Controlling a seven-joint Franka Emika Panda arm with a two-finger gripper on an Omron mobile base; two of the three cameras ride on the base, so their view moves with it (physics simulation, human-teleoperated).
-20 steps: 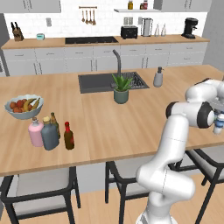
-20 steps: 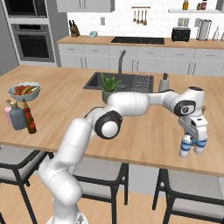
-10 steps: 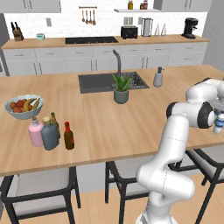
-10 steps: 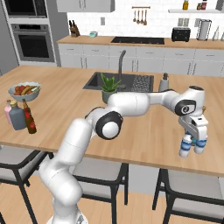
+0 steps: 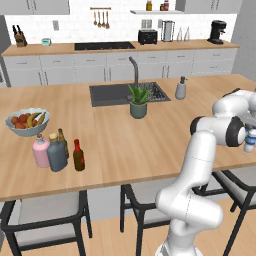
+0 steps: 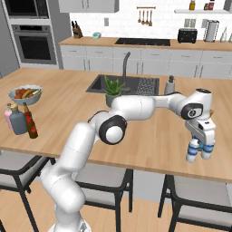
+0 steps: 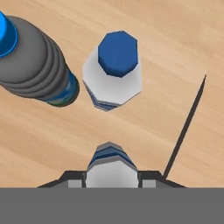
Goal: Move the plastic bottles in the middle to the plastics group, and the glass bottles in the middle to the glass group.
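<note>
The small plastic bottle [image 7: 109, 168] was clamped between the fingers of the gripper [image 7: 110, 177], taken around its body below the cap. Just ahead of the hand, two bottles of the plastics group [image 7: 114, 70] stood on the counter [image 7: 175, 39] near its edge. The held bottle was judged light, thin-walled and somewhat slippery, so a mid-body hold with modest squeeze was judged best.
</note>
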